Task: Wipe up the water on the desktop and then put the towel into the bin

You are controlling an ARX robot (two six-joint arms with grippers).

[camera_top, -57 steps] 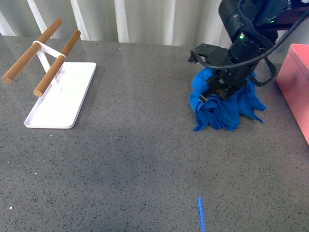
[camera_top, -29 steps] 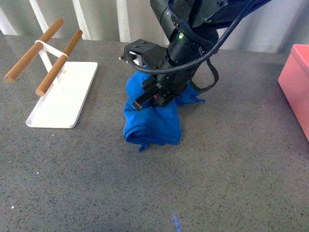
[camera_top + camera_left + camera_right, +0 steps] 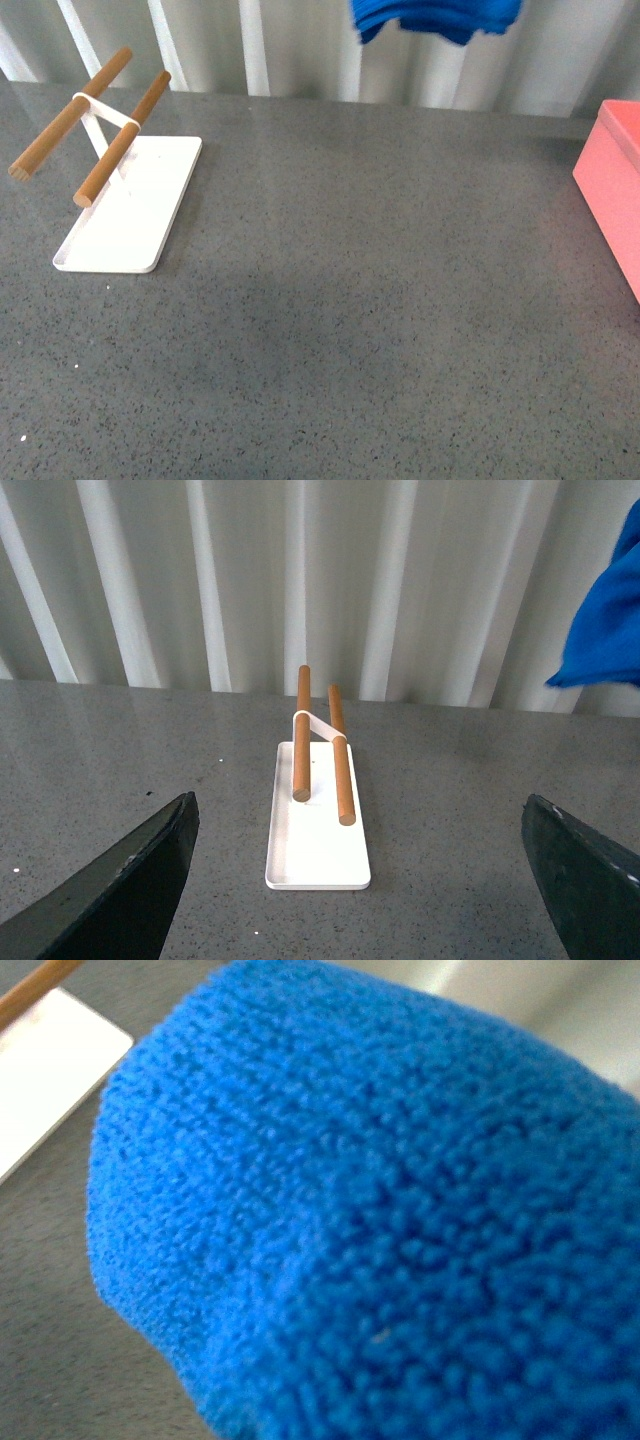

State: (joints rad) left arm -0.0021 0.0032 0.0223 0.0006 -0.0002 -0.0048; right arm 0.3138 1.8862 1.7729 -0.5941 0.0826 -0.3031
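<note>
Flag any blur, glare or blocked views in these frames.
Front view: sharp, even light, with a faint sheen on the far desktop; the towel is cropped at the top edge. Left wrist view: the tray with wooden rods is crisp; the left gripper shows only as dark wedges. Right wrist view: the towel fills nearly the whole frame, and parts of it are soft-focus.

A dark grey bench with fine black and white speckles is seen. The towel is coloured bright blue, the bin salmon pink, the tray white, its rods brown.
</note>
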